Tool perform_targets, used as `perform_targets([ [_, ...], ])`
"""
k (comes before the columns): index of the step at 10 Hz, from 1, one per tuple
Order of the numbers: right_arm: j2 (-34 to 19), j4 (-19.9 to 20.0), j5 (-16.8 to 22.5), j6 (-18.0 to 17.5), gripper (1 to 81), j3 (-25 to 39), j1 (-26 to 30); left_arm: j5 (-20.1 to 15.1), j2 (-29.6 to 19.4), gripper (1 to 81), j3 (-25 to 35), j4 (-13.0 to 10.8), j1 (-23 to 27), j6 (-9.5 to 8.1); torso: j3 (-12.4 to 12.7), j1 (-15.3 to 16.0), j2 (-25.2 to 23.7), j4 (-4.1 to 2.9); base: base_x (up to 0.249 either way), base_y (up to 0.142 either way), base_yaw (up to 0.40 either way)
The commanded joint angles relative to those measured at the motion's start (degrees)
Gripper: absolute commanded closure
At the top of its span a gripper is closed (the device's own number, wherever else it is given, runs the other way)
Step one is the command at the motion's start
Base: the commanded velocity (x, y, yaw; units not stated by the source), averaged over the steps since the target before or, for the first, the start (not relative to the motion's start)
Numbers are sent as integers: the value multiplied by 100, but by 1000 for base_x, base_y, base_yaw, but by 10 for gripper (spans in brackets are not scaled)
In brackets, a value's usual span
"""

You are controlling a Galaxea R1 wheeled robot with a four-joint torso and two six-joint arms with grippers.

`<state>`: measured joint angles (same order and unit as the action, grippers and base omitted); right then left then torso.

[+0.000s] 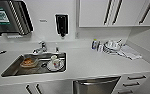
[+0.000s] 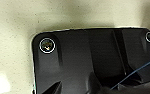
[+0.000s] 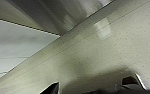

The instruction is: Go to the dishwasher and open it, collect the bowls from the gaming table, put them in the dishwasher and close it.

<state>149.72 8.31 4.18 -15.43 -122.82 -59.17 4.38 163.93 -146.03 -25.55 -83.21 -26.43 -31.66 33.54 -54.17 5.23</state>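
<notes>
Brushed steel marks the dishwasher (image 1: pixel 96 85), set under the white counter (image 1: pixel 91 62) at the lower edge of the head view, its bar handle along the top edge and its door standing shut. White drawers (image 1: pixel 136 81) with dark handles sit just beside it. To its other side the steel sink (image 1: pixel 12 68) holds a brownish bowl (image 1: pixel 28 62) and a cup on a plate (image 1: pixel 55 63). Both wrist views look onto pale speckled floor; whether either arm's fingers are spread or clenched cannot be told, nor how the dishwasher lies relative to them
</notes>
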Motion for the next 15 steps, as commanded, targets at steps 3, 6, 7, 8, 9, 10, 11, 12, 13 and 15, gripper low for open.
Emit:
perform_targets([
  [3,306,-1744,-1446,383,10,-1022,-1355,-253,-44,10,22,-38,134,50,2,0,0,0,0,0,0],
  [6,525,-1983,-958,374,10,-1358,-1760,448,-70,10,13,-46,-24,50,2,0,0,0,0,0,0],
  [7,614,-1939,-673,374,10,-1410,-1831,485,-61,10,13,6,-33,50,2,0,-2,0,0,0,0],
  [8,701,-1904,-629,366,10,-1497,-1945,476,-44,10,-13,24,-33,33,4,0,-2,0,0,0,0],
  [9,823,-1904,-637,340,10,-1637,-2059,441,-9,10,-74,24,-33,24,4,0,-2,0,0,0,0],
  [10,939,-1904,-638,313,10,-1771,-2147,432,18,10,-128,24,-33,24,4,0,-2,0,0,0,0],
  [11,1070,-1895,-638,295,10,-1919,-2192,424,44,10,-189,24,-33,41,6,0,-5,0,0,0,0],
  [12,1175,-1895,-638,295,10,-2033,-2253,424,79,10,-285,24,-33,33,6,0,-5,0,0,0,0],
  [13,1247,-1895,-638,295,10,-2096,-2297,424,114,10,-356,33,-33,15,6,0,-5,0,0,0,0],
  [15,1334,-1921,-638,295,10,-2148,-2332,415,193,10,-461,32,-33,6,9,0,-5,0,0,0,0],
])
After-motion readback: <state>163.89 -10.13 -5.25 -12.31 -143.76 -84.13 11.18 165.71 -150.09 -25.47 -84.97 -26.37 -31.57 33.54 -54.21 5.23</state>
